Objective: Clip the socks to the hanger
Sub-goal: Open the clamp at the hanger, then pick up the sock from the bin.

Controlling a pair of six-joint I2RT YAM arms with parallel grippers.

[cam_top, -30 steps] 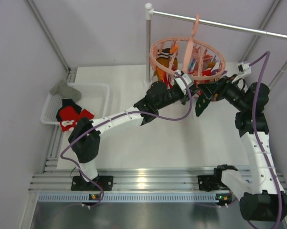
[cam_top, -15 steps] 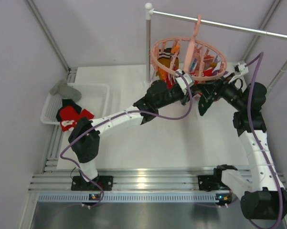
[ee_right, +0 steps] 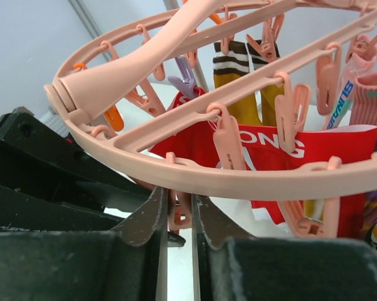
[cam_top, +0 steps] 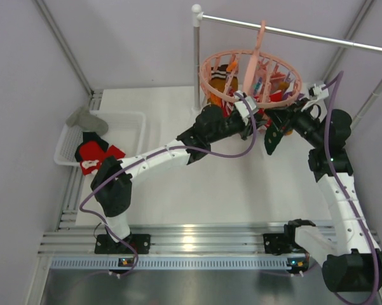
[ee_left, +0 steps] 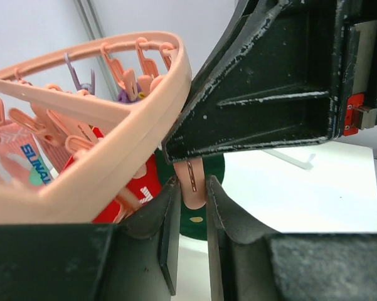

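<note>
Top view: shows the hanger (cam_top: 250, 79) hooked on the rail (cam_top: 305, 30), with socks (cam_top: 219, 82) already clipped beneath. Stretches the left arm (cam_top: 171, 152) long from the near-left of the hanger, folds the right arm (cam_top: 334, 171) up from its right, wrists meeting just under its near rim. Leaves 2 or more socks in the basket (cam_top: 124, 114), well left of the hanger.

Left wrist: pinches 1 clip (ee_left: 193, 179) in the left gripper (ee_left: 191, 188), narrow, just under the hanger rim, with the dark green sock (ee_left: 194, 222) already hung behind.

Right wrist: squeezes a clip (ee_right: 177, 216) in the right gripper (ee_right: 177, 197) too, narrow; cannot tell whether the same 1.
</note>
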